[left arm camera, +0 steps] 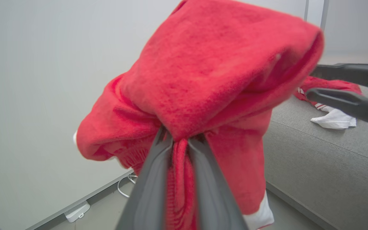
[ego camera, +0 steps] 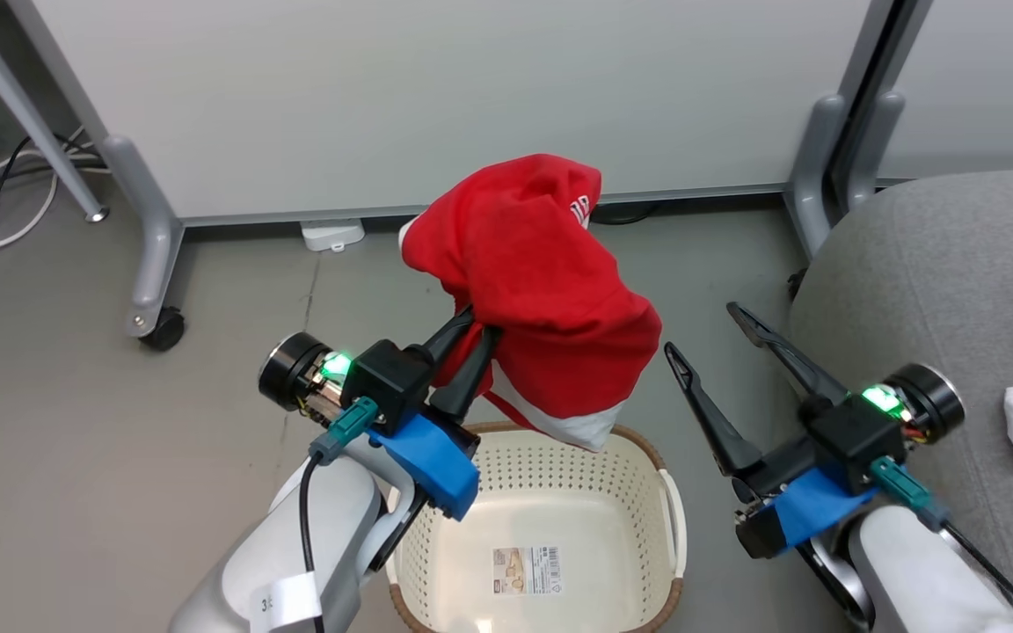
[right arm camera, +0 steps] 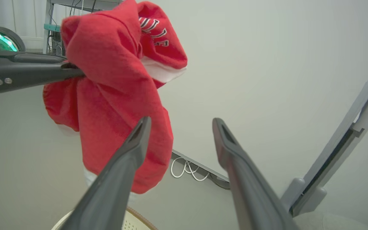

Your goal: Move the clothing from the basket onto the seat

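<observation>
Above the single cream basket (ego camera: 652, 519) hung one of two red garments. This first garment (ego camera: 542, 290) was pinched in the left end effector (ego camera: 478, 327), whose two long dark fingers were drawn almost together on a gathered fold of the fleecy cloth. It drooped in a soft lump, white hem lowest, just over the basket's far brown woven-look rim. The second garment (left arm camera: 327, 85) lay crumpled on the one grey woven seat (ego camera: 929, 281), red with a white part beside it. The right end effector (ego camera: 704, 330) stood spread wide between basket and seat, gripping nothing and touching nothing. The basket was perforated plastic, a rounded rectangle with white side handles, standing on the grey floor (ego camera: 76, 440) with a paper label (ego camera: 526, 570) on its base
</observation>
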Tool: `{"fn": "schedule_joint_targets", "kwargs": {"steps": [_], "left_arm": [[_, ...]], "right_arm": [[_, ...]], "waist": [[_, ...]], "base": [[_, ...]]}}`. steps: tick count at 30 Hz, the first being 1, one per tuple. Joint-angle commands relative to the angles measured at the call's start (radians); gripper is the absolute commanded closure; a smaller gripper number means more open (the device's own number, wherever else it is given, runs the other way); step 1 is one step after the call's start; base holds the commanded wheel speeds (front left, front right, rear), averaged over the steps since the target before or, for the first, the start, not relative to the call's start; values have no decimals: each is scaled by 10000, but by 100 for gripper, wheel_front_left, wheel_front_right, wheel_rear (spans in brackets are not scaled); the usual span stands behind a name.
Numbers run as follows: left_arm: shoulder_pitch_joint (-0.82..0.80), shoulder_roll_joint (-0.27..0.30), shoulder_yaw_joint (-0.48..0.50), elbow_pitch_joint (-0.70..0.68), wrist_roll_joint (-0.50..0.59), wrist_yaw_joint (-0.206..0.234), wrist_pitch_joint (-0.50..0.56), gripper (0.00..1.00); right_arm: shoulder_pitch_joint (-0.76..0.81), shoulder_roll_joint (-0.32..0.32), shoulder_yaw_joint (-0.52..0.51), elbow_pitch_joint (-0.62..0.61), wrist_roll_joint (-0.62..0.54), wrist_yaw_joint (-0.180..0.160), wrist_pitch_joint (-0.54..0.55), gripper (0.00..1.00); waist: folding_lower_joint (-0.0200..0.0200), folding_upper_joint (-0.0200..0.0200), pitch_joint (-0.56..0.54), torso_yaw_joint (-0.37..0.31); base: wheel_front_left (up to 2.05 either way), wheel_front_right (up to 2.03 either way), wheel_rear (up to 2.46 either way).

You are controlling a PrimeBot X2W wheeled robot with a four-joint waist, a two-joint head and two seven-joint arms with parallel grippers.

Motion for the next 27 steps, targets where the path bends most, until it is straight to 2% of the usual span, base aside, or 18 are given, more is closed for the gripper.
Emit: {"fn": "schedule_joint_targets", "kwargs": {"steps": [1,6,13,14,15,16,27], "left_arm": [[-200,-51,-16,-38,49,-36,-50,100],[-413,-282,-214,-85,197,-74,-50,100],[-580,-531,-522,-87,327,-112,-51,100],[-586,-552,-541,-88,326,-104,-51,100],[-584,-576,-561,-90,320,-94,-51,100],[-587,-597,-582,-87,322,-97,-51,100],[-625,-539,-740,-46,223,-106,-51,100]], "right_arm": [[-274,-104,148,141,60,1,-7,0],[-1290,-499,1090,1058,132,-1,-7,0],[-2285,-679,2411,2066,442,1,-7,0],[-2367,-633,2538,2156,550,-1,-7,47],[-2439,-593,2614,2183,623,1,-7,80],[-2471,-554,2691,2215,739,1,-7,100],[-2448,-448,2932,2150,987,1,-7,100]], "waist": [[-1,-1,118,133],[-1,-1,351,434],[-1,-1,554,711],[-1,-1,569,739],[-1,-1,576,760],[-1,-1,580,778],[-1,-1,545,747]], "base": [[0,0,0],[0,0,0],[0,0,0],[0,0,0],[0,0,0],[0,0,0],[0,0,0]]}}
